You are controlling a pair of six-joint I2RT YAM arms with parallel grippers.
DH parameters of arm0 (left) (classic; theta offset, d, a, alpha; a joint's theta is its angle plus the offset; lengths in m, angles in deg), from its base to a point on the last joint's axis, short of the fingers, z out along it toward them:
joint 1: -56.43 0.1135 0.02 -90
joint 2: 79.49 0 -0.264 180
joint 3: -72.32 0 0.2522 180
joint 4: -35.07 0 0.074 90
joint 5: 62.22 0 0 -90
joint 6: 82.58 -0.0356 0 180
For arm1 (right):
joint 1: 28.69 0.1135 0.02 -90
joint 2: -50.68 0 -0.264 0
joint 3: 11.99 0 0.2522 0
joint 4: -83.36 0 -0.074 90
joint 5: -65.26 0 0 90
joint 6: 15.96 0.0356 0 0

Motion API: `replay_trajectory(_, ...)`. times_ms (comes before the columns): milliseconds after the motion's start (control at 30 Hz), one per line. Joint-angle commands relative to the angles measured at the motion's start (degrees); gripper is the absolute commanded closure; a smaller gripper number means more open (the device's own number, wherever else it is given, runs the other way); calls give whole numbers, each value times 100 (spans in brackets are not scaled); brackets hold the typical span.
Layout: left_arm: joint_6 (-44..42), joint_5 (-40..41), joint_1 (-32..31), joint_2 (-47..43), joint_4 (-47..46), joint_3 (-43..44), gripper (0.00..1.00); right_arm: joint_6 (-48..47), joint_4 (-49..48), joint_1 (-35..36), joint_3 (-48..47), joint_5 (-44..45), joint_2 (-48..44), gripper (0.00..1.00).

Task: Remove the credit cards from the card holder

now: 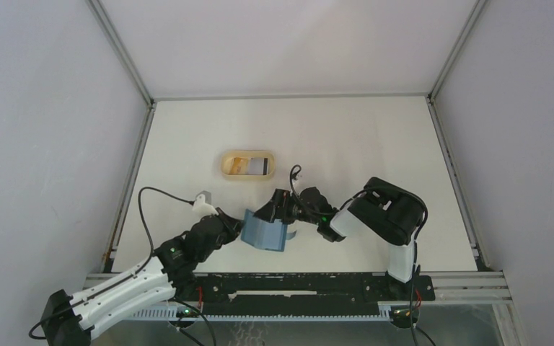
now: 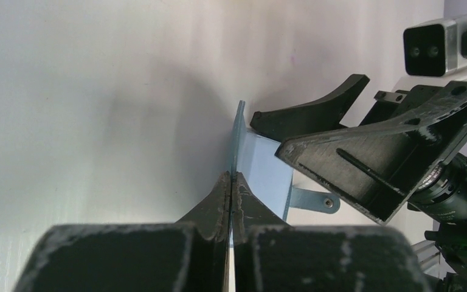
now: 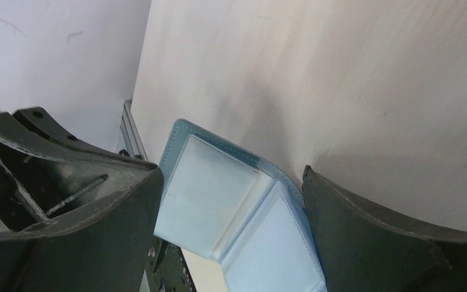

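The teal-blue card holder [image 1: 265, 232] is held open and tilted just above the table, between the two arms. My left gripper [image 1: 239, 225] is shut on its left flap; in the left wrist view the fingertips [image 2: 231, 180] pinch the thin blue edge [image 2: 238, 131]. My right gripper [image 1: 285, 216] is open, its fingers on either side of the open holder [image 3: 219, 194] without pinching it. The pale inner pockets face the right wrist camera, and no card shows in them. Credit cards [image 1: 251, 166], yellowish and white with a dark stripe, lie in the tan dish.
The tan oval dish [image 1: 225, 164] sits behind the holder, near the table's middle. The holder's closure tab [image 2: 314, 201] hangs on the right. The right gripper's fingers [image 2: 316, 112] crowd the left wrist view. Metal rails line the table's sides and its near edge [image 1: 296, 277].
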Motion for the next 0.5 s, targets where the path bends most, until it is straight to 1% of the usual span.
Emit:
replay_trajectory(0,-316,150,-105,90,224,747,100,-259,718,31,401,-138,-211,6)
replay_trajectory(267,-798,803,-434,693,1051,1564,100,-954,1713,98,501,260,-1652,4)
replay_trajectory(467,-766,1520,-963,1760,1627,2197,100,-1042,1973,26,714,437,-2284,3)
